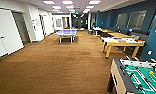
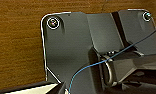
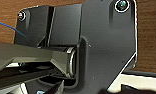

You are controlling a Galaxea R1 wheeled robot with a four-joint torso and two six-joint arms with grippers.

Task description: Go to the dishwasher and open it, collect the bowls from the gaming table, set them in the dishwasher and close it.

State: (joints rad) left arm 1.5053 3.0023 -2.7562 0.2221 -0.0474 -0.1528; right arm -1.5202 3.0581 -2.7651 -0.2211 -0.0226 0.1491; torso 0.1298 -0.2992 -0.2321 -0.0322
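While the head view looks down a long room with a brown wood-plank floor [image 1: 56, 65], a table-football table with a green field and pale cabinet sides [image 1: 136, 77] stands at the near right, rods with dark handles crossing its field and small yellow figures on them. Beyond it, along the dark blue right-hand wall [image 1: 154, 37], stands a yellow wooden-legged table with a white top [image 1: 122, 42]; this is the gaming table, and colourful flat items, red and blue among them, lie on its top, too blurred to name. No bowl can be made out on it from here. More yellow tables [image 1: 114, 33] continue in a row behind it toward the far end. Out in the middle of the floor, farther off, a blue table-tennis table on pale legs [image 1: 66, 32] sits on a darker patch of floor. White walls and a white door [image 1: 4, 35] line the left side, and bright ceiling panels [image 1: 69, 3] run overhead.

Both wrist views look down onto the same brown planks past the robot's dark plate, with a thin blue cable [image 2: 94, 66] crossing the left one. Whether either gripper's fingers are apart or together, I cannot tell.
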